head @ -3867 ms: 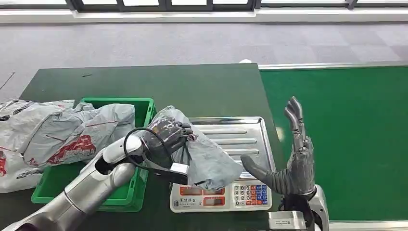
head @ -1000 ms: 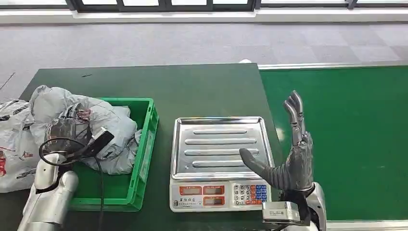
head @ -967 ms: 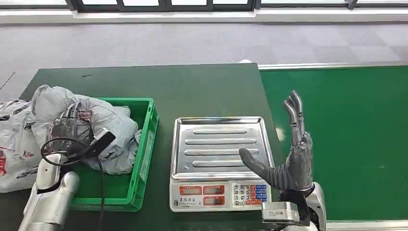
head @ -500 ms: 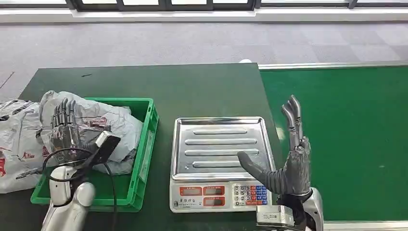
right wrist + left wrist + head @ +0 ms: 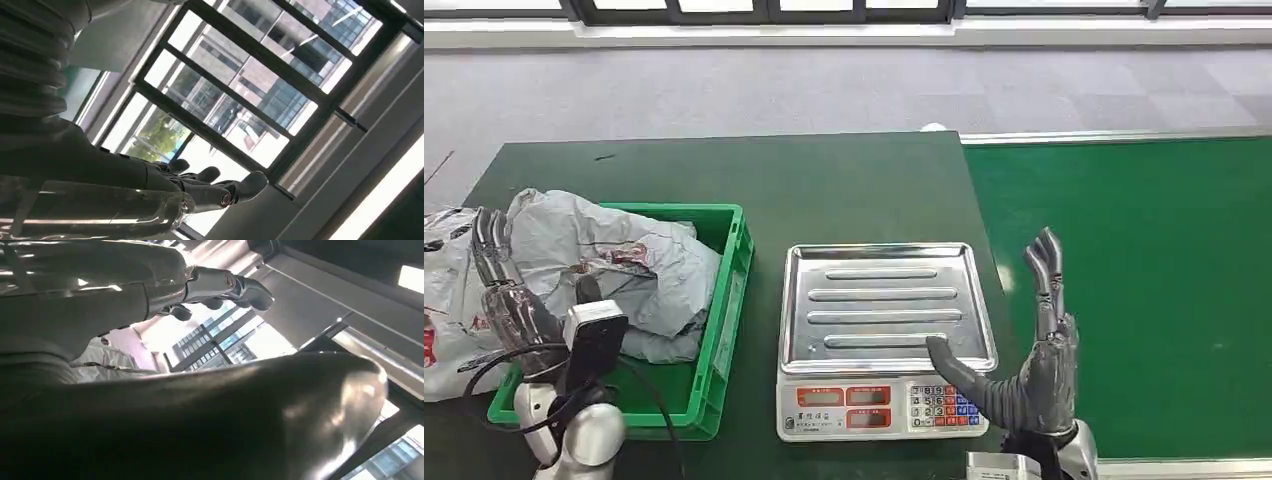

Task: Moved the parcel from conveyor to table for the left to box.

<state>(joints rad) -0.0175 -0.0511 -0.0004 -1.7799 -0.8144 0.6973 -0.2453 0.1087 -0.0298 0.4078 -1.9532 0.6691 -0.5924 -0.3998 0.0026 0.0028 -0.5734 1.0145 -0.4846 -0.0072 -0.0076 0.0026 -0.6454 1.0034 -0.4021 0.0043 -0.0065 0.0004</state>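
A grey plastic parcel (image 5: pixel 624 262) with red print lies crumpled in the green crate (image 5: pixel 724 330) at the left of the dark green table. My left hand (image 5: pixel 509 300) stands upright at the crate's near left corner, fingers straight and apart, holding nothing; it is apart from the parcel. In the left wrist view its fingers (image 5: pixel 220 287) point up toward windows. My right hand (image 5: pixel 1034 340) is raised at the near right of the scale, fingers extended, thumb out, empty. In the right wrist view its fingers (image 5: pixel 215 187) are spread.
A weighing scale (image 5: pixel 884 340) with a bare steel tray stands at the table's middle front. More grey parcels (image 5: pixel 449 300) lie heaped left of the crate. The green conveyor belt (image 5: pixel 1144 280) runs along the right.
My left hand has let go of the parcel, which now rests in the crate, and has drawn back toward me and to the left. The right hand dropped slightly.
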